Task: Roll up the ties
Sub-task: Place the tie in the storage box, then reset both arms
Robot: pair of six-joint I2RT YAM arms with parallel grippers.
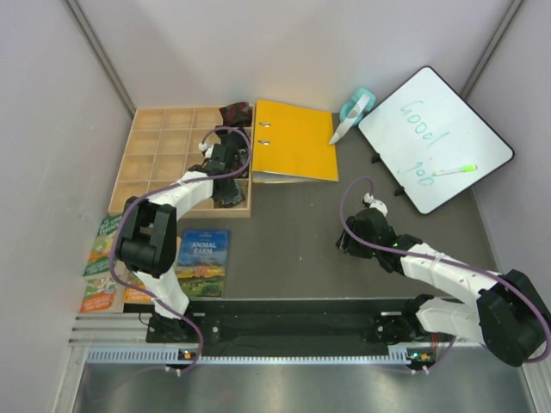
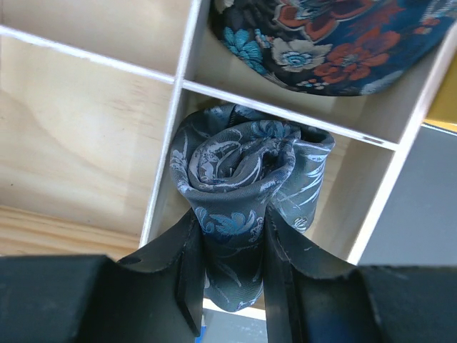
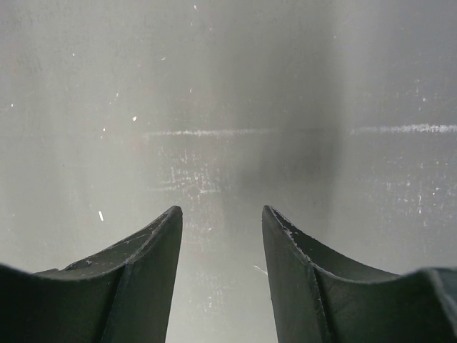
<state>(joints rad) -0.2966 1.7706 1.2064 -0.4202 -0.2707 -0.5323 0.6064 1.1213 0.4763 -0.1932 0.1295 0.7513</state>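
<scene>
A rolled silvery grey-blue tie (image 2: pixel 239 168) with a faint floral pattern sits in the near right compartment of the wooden box (image 2: pixel 86 143). My left gripper (image 2: pixel 232 214) is shut on it, one finger on each side of the roll. In the top view the gripper (image 1: pixel 228 182) is over the box's (image 1: pixel 159 146) near right corner, with the roll (image 1: pixel 231 198) below it. A dark floral tie (image 2: pixel 328 36) lies in the compartment beyond. A dark red roll (image 1: pixel 237 113) sits in the far right compartment. My right gripper (image 3: pixel 221 214) is open and empty over bare grey table (image 1: pixel 349 243).
A yellow binder (image 1: pixel 293 138) lies right of the box. A whiteboard (image 1: pixel 435 138) with a green marker (image 1: pixel 455 170) stands at the back right, with a teal tape dispenser (image 1: pixel 355 110) beside it. Books (image 1: pixel 202 262) lie near the left arm's base.
</scene>
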